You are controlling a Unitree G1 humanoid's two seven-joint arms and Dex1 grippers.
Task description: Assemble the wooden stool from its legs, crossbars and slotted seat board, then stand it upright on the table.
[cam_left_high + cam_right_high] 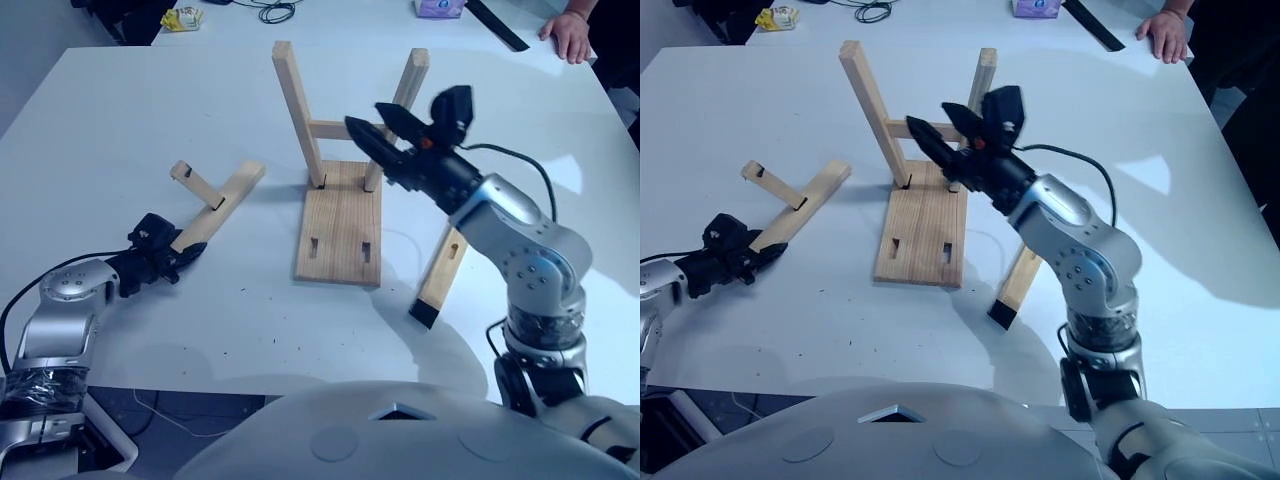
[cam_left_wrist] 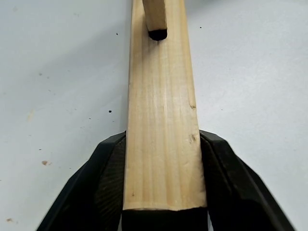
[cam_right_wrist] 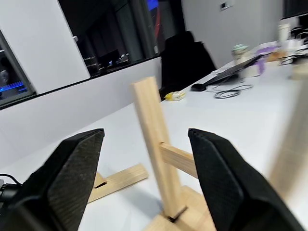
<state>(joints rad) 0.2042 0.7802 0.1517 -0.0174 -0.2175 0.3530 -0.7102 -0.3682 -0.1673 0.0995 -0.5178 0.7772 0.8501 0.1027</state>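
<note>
**Stool half assembled: four legs, two crossbars, one seat board**

Nearest, the left gripper (image 1: 182,256) has its jaws clamped on the end of a lying leg (image 1: 225,200), which carries one crossbar stub (image 1: 195,185). A loose leg (image 1: 440,268) with a black foot lies flat beneath the right arm. The slotted seat board (image 1: 340,235) lies on the white surface (image 1: 120,110), two slots empty. Two upright legs (image 1: 298,105) stand in its far end, joined by the second crossbar (image 1: 335,130). The right gripper (image 1: 366,117) hovers beside them, jaws spread wide, holding nothing.

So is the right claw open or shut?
Open. The right claw has its black fingers spread wide, gripping nothing; an upright leg shows between them.
</note>
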